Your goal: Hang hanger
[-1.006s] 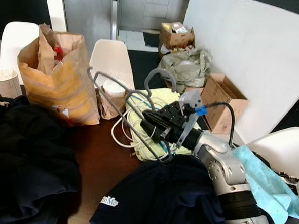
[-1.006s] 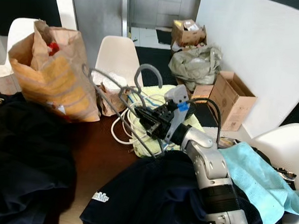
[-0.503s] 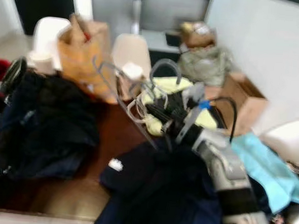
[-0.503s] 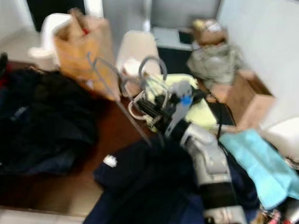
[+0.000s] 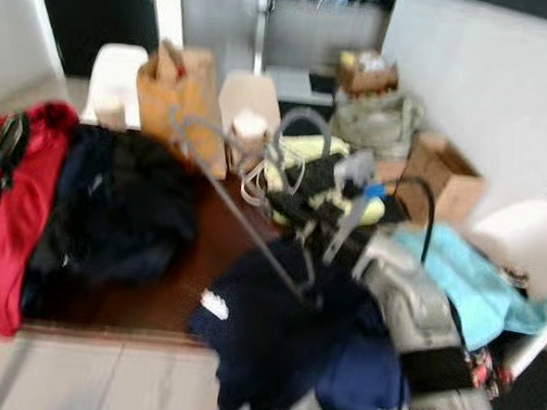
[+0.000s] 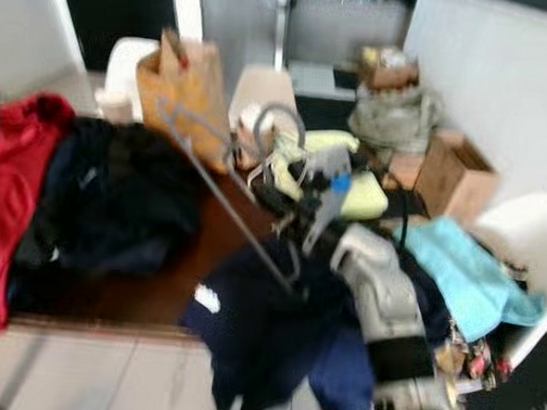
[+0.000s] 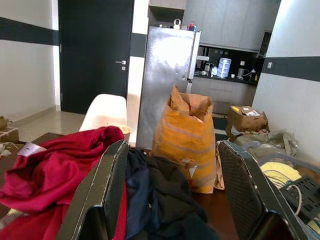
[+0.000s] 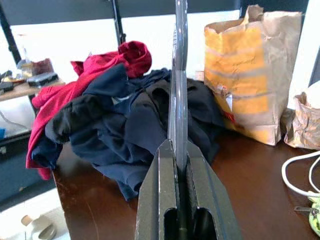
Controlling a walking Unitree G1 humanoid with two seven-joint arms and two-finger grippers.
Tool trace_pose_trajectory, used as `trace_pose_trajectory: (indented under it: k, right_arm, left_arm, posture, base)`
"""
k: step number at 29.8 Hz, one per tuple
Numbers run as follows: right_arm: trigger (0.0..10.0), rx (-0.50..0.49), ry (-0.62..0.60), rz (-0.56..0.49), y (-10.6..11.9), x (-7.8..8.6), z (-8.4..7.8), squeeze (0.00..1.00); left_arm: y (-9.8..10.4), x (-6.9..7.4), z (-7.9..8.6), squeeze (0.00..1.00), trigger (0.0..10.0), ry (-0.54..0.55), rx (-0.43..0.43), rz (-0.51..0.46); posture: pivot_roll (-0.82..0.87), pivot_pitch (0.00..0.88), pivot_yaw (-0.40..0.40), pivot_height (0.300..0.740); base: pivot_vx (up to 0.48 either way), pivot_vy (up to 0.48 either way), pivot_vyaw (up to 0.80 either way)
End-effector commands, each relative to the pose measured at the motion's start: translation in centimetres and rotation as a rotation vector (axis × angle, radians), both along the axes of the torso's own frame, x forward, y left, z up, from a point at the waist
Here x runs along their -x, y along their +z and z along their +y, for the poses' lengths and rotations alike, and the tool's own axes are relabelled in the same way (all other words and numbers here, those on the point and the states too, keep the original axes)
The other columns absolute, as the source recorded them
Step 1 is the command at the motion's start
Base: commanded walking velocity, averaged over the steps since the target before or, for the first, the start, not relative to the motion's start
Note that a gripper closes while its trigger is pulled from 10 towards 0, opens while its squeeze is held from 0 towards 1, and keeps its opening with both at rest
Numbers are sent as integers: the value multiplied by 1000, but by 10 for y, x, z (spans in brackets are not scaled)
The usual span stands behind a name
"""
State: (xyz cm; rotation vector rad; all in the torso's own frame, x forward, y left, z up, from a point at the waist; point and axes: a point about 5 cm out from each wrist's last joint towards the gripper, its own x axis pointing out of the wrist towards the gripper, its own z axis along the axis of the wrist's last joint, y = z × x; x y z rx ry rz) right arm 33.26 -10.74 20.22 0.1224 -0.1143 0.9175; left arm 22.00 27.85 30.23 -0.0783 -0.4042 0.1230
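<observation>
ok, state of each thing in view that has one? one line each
hanger: lifted off the table, clamped in the right gripper
right gripper: shut on the hanger
left gripper: open, holding nothing
paper bag: upright, top open
cardboard box: on the floor, flaps open
red garment: crumpled on the table, draping over its edge

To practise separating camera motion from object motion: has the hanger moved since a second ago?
Yes, probably. Held in the right gripper, the hanger now has its lower end over the navy shirt, nearer the robot; views are blurred.
</observation>
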Motion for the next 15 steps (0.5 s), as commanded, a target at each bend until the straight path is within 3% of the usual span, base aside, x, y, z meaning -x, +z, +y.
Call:
trace_pose_trajectory:
  k: [1, 15]
  right_arm:
    - [10000, -2, -2, 0, 1, -1, 2, 0]
    - [10000, -27, -67, -1, 5, -6, -5, 0]
  left_arm:
    - [-3, -2, 2, 0, 10000, 8, -1, 13]
    - [4, -17, -3, 0, 10000, -30, -46, -8]
  posture:
    - [71, 0, -60, 740]
    - [60, 0, -54, 740]
  base:
    - [0, 446, 0]
    - [0, 457, 0]
